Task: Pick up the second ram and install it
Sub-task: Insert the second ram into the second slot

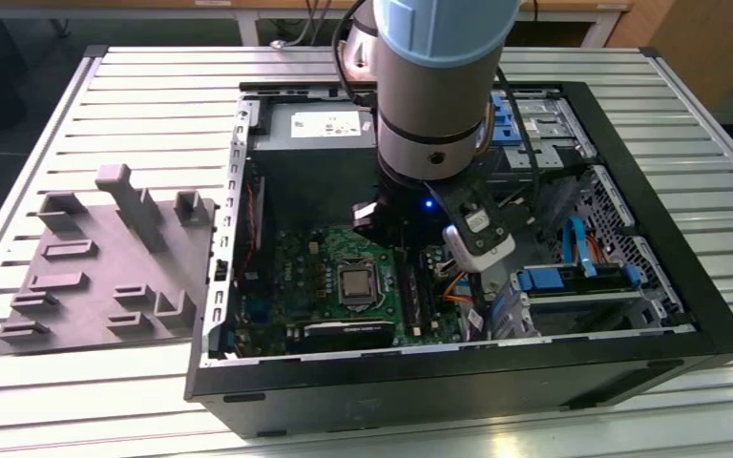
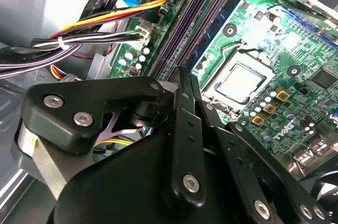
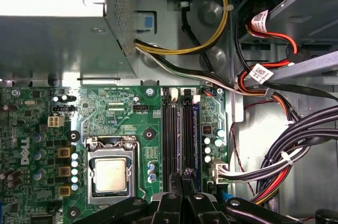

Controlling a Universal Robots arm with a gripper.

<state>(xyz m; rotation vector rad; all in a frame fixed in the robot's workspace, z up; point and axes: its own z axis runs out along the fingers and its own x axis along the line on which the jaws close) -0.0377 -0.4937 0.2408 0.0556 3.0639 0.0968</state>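
Observation:
My gripper (image 2: 182, 74) hangs inside the open computer case (image 1: 672, 315), low over the green motherboard (image 3: 132, 123). Its two black fingers are pressed together with nothing showing between them. In both wrist views the gripper (image 3: 182, 175) has its tips just above the row of dark memory slots (image 3: 177, 129). A blue marking runs along the board beside the slots. A thin grey edge in the slot under the tips may be the second ram (image 3: 179, 134); I cannot tell for sure. In the exterior view the arm covers only the top of the gripper (image 1: 386, 227).
A grey plastic tray (image 1: 87, 286) with upright posts lies on the slatted table at the exterior view's left. Cable bundles (image 3: 296, 145) run close beside the slots. The silver processor (image 3: 111, 174) sits on their other side. The power supply (image 1: 316, 124) and drive cages (image 1: 571, 277) crowd the case.

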